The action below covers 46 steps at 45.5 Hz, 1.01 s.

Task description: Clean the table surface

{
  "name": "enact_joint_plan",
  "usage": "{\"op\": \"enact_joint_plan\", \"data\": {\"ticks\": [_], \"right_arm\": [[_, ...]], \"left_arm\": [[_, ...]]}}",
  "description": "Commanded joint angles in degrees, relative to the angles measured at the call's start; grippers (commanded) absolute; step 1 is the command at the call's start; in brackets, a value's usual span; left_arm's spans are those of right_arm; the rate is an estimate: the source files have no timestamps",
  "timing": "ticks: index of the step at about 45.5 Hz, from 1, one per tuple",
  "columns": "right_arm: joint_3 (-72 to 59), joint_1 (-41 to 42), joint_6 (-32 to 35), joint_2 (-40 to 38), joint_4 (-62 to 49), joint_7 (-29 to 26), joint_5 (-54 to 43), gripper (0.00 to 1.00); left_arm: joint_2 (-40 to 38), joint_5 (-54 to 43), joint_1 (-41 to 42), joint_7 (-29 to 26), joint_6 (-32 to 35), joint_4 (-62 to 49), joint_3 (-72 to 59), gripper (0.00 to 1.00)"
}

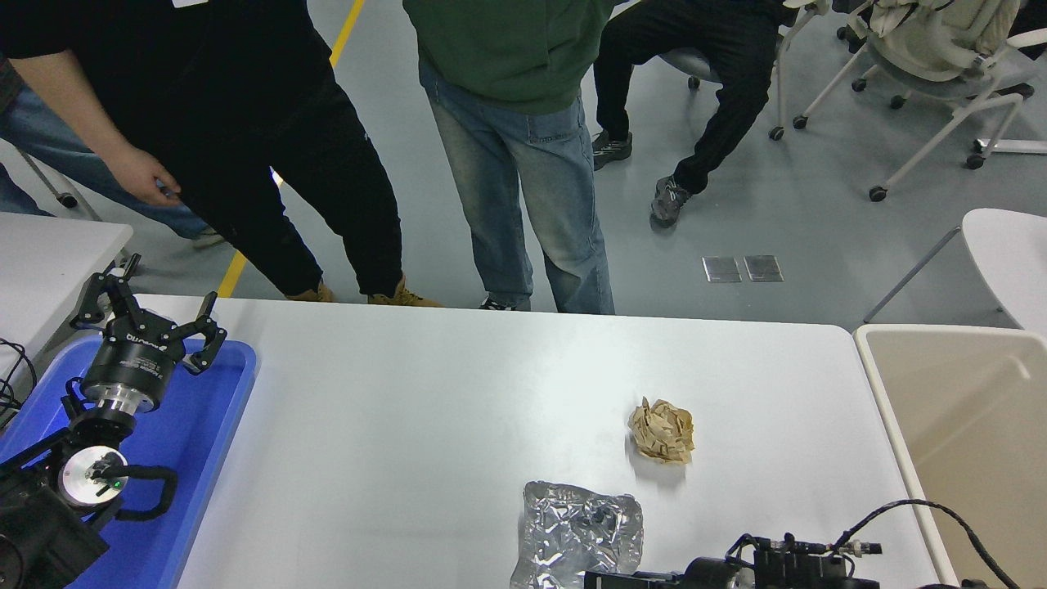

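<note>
A white table surface (pixel 425 425) fills the lower half of the head view, running from the left gripper across to the right arm.

The left gripper (pixel 147 321) is parked at the lower left, over a blue plastic tray (pixel 208 425), its black fingers (pixel 208 339) spread apart and holding nothing. White lettering runs around its black collar, but it is upside down and too small to read with confidence. The tray's visible floor shows nothing lying in it, though the arm hides much of it.

The right arm (pixel 761 564) enters along the bottom edge at the lower right, with cables looping over it. Its gripper end is cut off by the frame, so I cannot tell whether it is apart or together.

Touching or just beside that arm's forward end lies a crumpled silver foil bag (pixel 581 536), flat on the table. Beyond the arm, a little farther up the table, sits a ball of crumpled brown paper (pixel 661 431), apart from the foil bag.

To the right of the arm, against the table's right edge, stands a beige bin (pixel 879 384); its visible interior looks bare.

People stand along the far side of the table.
</note>
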Motion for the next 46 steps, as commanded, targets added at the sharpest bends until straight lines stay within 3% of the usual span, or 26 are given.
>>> {"op": "enact_joint_plan", "data": {"ticks": [1,4,9,12,19,46], "right_arm": [[-0.43,0.64,-0.22,1.17,-1.03,-1.75,-1.02,0.8],[-0.43,0.82,-0.22,1.0,-0.94,-2.72,-1.19,0.76],[-0.52,0.99,-0.22,0.82,-0.77,-3.95,-1.72,0.61],[-0.61,1.08,-0.22,0.65,-0.68,-5.17,-2.6,0.47],[-0.69,2.4,-0.13,-0.41,0.2,-9.57,-2.6,0.0],[-0.61,3.19,0.92,-7.61,7.14,-9.93,-1.81,0.0]], "left_arm": [[0.0,0.09,0.0,-0.05,0.0,0.03,0.0,1.0],[0.0,0.0,0.0,0.04,0.0,0.03,0.0,1.0],[0.0,0.0,0.0,0.04,0.0,0.03,0.0,1.0],[0.0,0.0,0.0,-0.05,0.0,-0.05,0.0,1.0],[0.0,0.0,0.0,-0.05,0.0,-0.06,0.0,1.0],[0.0,0.0,-0.09,-0.05,0.0,-0.06,0.0,1.0]]}}
